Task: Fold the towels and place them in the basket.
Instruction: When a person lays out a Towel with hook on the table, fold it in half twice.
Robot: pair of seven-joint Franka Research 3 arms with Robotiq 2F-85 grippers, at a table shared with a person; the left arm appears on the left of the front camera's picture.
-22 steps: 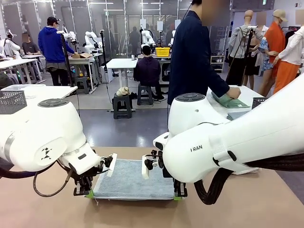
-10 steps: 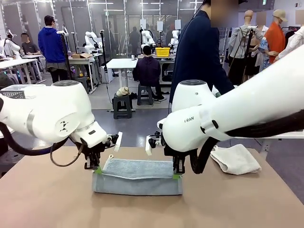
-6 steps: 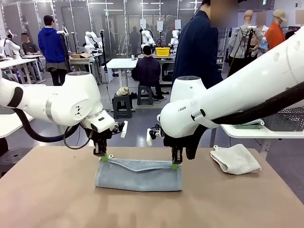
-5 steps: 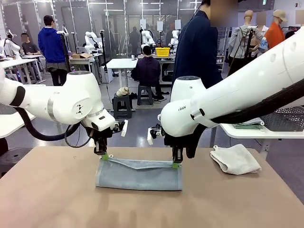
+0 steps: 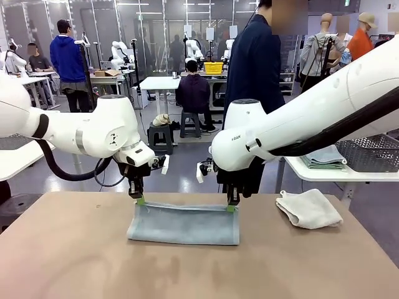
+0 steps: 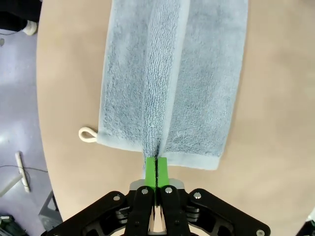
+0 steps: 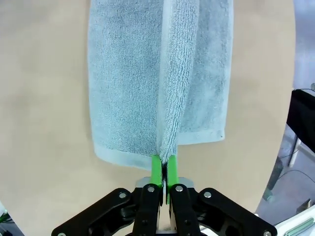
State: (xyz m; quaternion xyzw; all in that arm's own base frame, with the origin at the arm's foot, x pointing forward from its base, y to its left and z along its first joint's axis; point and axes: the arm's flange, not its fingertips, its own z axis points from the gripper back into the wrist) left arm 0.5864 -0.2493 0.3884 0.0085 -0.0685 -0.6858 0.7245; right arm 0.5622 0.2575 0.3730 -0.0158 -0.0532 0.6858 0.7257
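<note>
On table [image 5: 68, 261] mid | L jaws, R jaws: each clamped on blue-grey towel [image 5: 184, 224] edge

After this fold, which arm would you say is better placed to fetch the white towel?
Likely right: the right end effector pinches the blue-grey towel at the end nearer the white towel; the left end effector holds the other end.

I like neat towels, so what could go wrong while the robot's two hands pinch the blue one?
The left gripper and the right gripper each pinch just a thin edge of the blue-grey towel; it could slip out and the fold might flop open. If one lets go first, the fold may end crooked.
</note>
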